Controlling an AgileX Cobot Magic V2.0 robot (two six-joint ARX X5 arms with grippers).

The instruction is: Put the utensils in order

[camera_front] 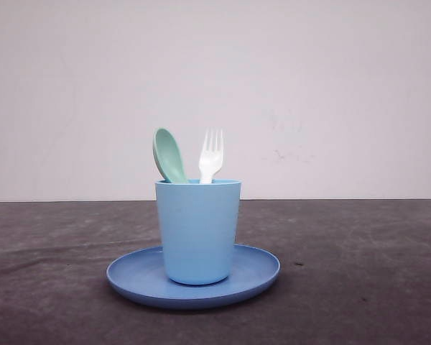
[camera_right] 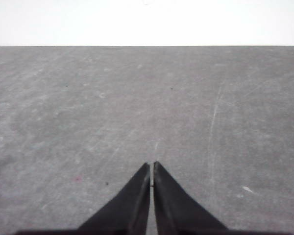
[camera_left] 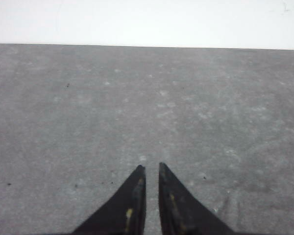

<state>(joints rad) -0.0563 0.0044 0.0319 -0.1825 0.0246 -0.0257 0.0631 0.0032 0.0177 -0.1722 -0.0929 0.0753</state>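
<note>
Cup (camera_front: pixel 197 231): you are seeing it sitting upright in the middle of the plate (camera_front: pixel 258 272).
Spoon (camera_front: pixel 169 154) and fork (camera_front: pixel 211 156): standing inside the cup, handles down, so they are staying tidy.
Left gripper (camera_left: pixel 150 169): pinched nearly closed, holding nothing.
Right gripper (camera_right: pixel 152 165): pinched closed, holding nothing.

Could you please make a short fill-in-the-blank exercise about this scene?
1. The fork and the spoon stand inside the light blue ____.
2. The cup stands on a round blue ____.
3. Seen from the front, the spoon is to the ____ of the fork.

Missing words: cup; plate; left
</note>
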